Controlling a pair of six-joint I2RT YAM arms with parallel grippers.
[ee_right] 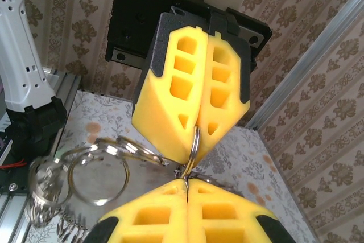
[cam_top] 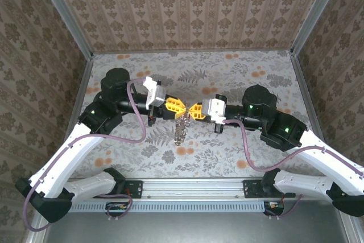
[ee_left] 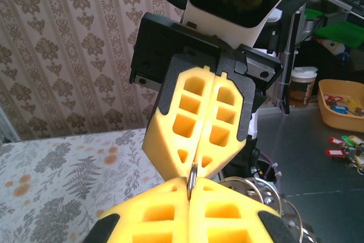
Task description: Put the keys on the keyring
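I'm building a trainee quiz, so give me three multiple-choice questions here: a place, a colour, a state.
1. Where does the bunch of rings hang? A below the meeting jaws; B against the back wall; C on the left arm's base.
2. What colour are the fingers? A black; B yellow; C white.
3. How do the two jaws stand? A both open; B one open; C both shut on the keyring.
Answers: 1 A, it dangles beneath them; 2 B, yellow in every view; 3 C, each pinches it.
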